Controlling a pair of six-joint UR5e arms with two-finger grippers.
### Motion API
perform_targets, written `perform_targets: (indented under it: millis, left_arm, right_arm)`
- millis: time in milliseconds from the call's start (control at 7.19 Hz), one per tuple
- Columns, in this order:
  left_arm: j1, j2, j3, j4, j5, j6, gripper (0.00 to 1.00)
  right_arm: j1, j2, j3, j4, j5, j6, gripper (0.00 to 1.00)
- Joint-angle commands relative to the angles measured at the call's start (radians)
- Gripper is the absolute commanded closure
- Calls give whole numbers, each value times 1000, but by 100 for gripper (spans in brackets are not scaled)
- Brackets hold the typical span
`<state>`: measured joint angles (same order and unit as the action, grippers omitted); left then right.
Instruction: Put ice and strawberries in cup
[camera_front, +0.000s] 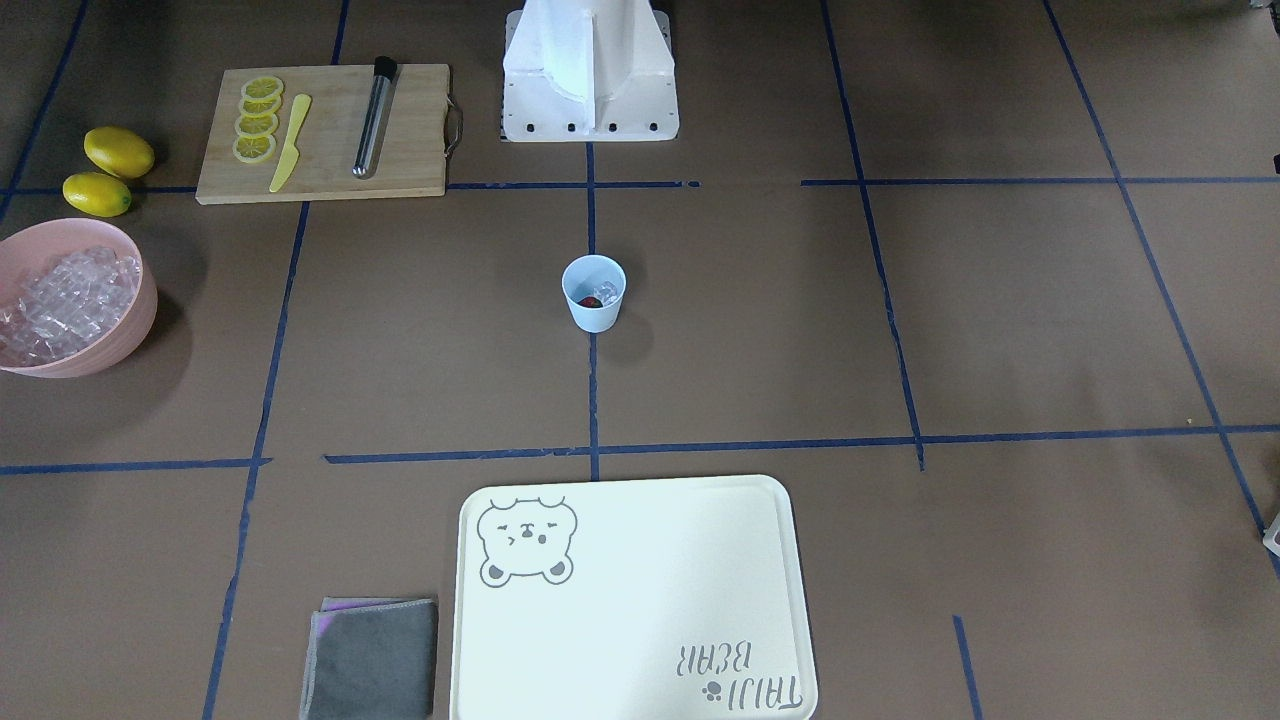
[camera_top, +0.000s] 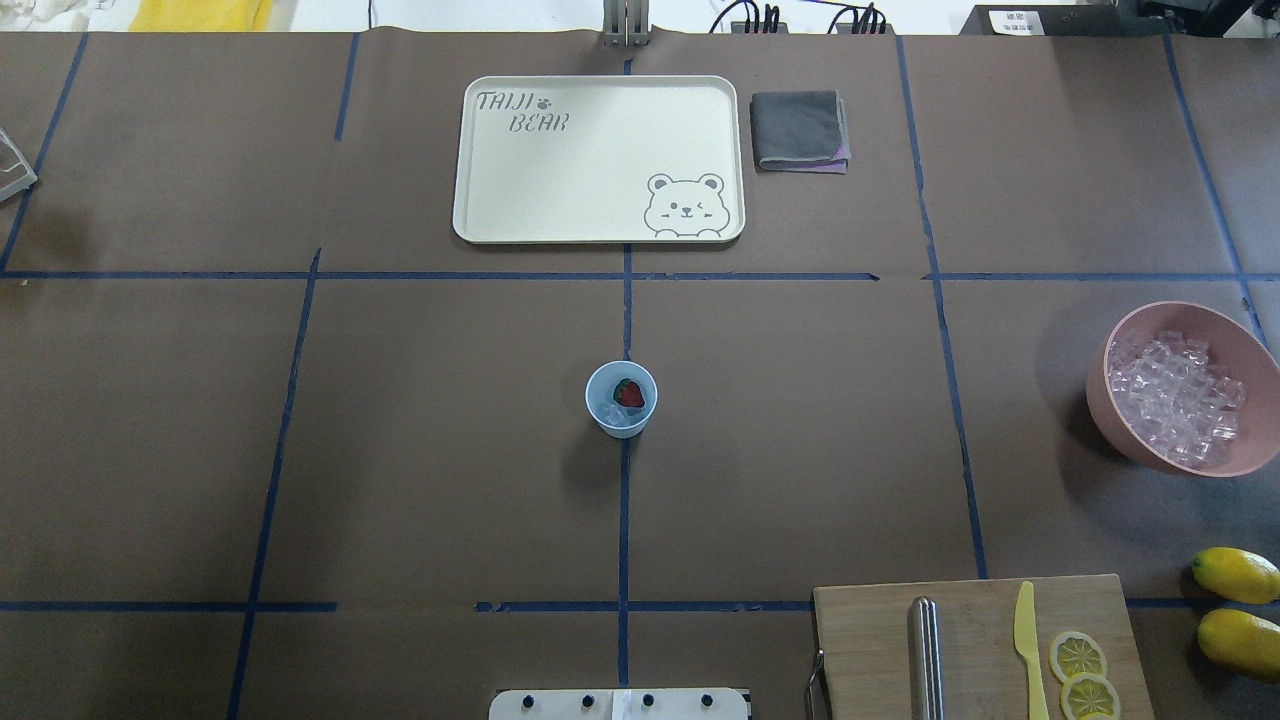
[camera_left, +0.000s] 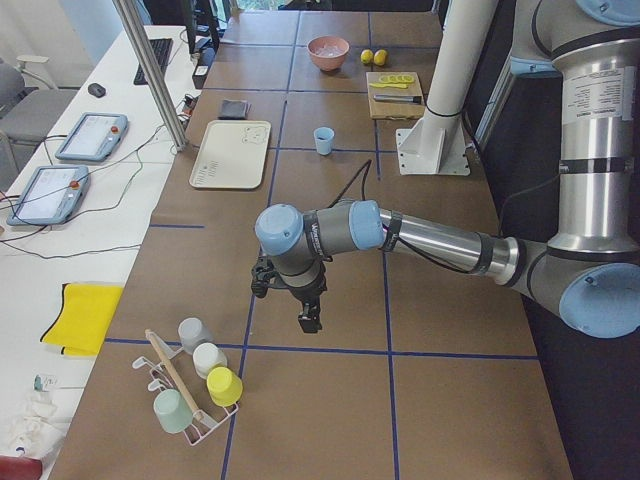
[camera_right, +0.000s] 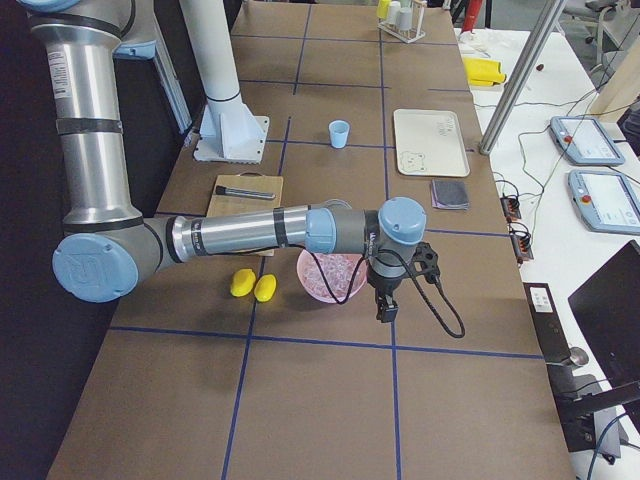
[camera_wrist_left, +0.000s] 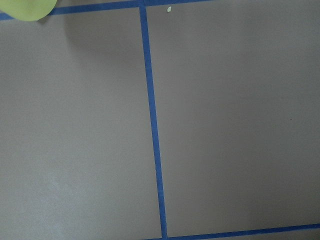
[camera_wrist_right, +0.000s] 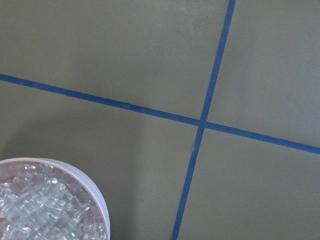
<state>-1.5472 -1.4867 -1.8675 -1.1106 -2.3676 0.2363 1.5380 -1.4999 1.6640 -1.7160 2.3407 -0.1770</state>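
Across the table (camera_top: 400, 450), I see both arms drawn out to opposite ends, well apart from the work. The left arm (camera_left: 430, 238) hangs its left gripper (camera_left: 309, 324) over bare paper; the right arm (camera_right: 240, 232) holds the right gripper (camera_right: 385, 310) just beside the pink bowl (camera_front: 110, 345). Each gripper shows only in a side view, and neither wrist camera catches its own fingers, so I cannot tell whether the jaws are spread or pressed together. I see nothing carried in either.

The pink bowl sits well in from the table's edges, on my right side, heaped with ice (camera_top: 1175, 400). The cup (camera_front: 594, 310) stands upright at the centre of the table, on the blue tape line, well apart from everything else. A few clear cubes (camera_top: 612, 417) lie inside it, and the strawberry (camera_top: 629, 394) rests on them against the far wall.

I judge both ingredients to be loaded and the filling step done. The next move calls for little: keep both arms away from the cup so it is not knocked, or, if more ice is wanted, send the right gripper to the bowl, since it is nearest
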Motion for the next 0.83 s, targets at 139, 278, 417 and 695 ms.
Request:
perform_targets:
  millis: [139,278,417,695]
  left_arm:
    - [-33,-1,45,-58,-44,-29,0]
    - [-56,0,68,-122,-42,-31,0]
    - [-62,-3,77,-150,-38,-34,0]
    - [-93,-6,68,-176,-10,-70,0]
  right_arm:
    - [14,-29,2,-5,-14,-4,1]
    - [14,-31,2,-5,-17,-4,1]
    - [14,-29,2,-4,-32,-3,1]
    - [14,-31,2,-1,-32,-3,1]
